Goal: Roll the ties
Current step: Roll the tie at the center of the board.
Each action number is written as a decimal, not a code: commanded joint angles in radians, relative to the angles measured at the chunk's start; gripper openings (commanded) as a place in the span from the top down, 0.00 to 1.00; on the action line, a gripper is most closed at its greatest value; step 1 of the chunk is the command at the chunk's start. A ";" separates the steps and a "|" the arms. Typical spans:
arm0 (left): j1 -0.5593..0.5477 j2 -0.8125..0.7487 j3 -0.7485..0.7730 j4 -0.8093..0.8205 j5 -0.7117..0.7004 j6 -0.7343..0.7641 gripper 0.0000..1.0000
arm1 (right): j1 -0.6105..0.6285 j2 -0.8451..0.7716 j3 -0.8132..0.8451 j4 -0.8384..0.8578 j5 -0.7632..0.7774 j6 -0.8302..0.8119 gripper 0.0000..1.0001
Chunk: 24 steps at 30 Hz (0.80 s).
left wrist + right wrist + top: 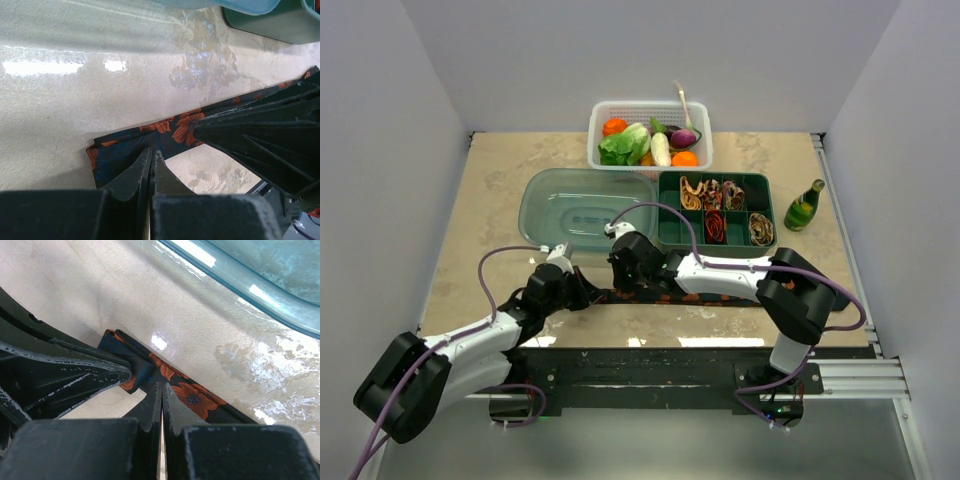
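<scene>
A black tie with orange-red flowers [720,299] lies flat along the near table edge, under the right arm. In the left wrist view its folded end [107,150] lies left of my left gripper [151,151], which is shut with its tips on the fabric. From the right wrist the left gripper's fingers [75,370] show a small bunched fold at their tip. My right gripper [162,386] is shut, tips pressing on the tie [195,397] a short way along from the left one. In the top view the left gripper [588,292] and right gripper [623,286] stand close together.
A clear teal lid [585,205] lies behind the grippers. Next to it stands a dark green compartment box [666,215] holding rolled ties [720,210]. A white basket [650,106] of vegetables is at the back, a green bottle [805,206] at the right.
</scene>
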<state>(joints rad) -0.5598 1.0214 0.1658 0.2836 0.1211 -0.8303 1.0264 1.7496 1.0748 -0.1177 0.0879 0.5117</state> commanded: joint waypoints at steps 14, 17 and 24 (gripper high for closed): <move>-0.006 0.099 0.008 0.079 -0.014 0.014 1.00 | 0.000 0.047 0.005 0.062 -0.056 -0.024 1.00; -0.006 0.027 0.034 0.010 -0.027 0.017 1.00 | 0.001 0.036 0.001 0.072 -0.063 -0.022 1.00; -0.003 -0.128 0.127 -0.185 -0.118 0.040 0.77 | 0.001 0.016 0.022 0.081 -0.085 -0.030 1.00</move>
<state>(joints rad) -0.5598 0.9466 0.2211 0.1986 0.0658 -0.8158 1.0264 1.7973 1.0737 -0.0814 0.0296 0.5022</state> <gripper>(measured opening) 0.182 0.007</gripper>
